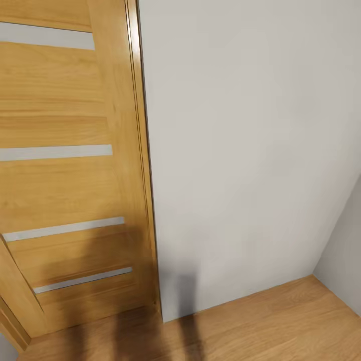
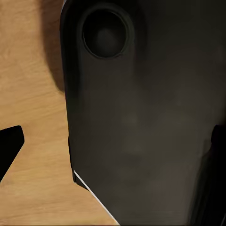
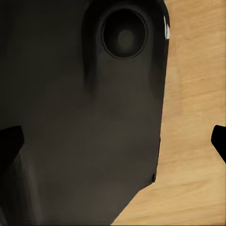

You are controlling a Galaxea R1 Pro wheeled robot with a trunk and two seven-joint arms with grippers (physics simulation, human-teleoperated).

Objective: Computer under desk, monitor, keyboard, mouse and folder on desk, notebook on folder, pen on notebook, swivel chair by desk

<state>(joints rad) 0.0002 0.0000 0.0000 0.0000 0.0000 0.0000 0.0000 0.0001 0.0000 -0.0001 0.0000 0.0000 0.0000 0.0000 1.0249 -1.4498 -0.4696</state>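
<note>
facing door (image 1: 60,190) and wall (image 1: 250,150) at close range; i risk bumping base into either if i roll forward, since head view gives little floor (image 1: 281,321) margin. desk and other task things not in sight, so i judge i must turn first. both arms hang low beside dark body (image 2: 141,122), wrists looking down at floor. left fingertip (image 2: 9,143) and right fingertips (image 3: 9,141) sit wide apart, jaws released, nothing held.

Head camera facing door (image 1: 65,165) and wall (image 1: 250,150), wrist cameras near floor (image 2: 33,94)
</note>
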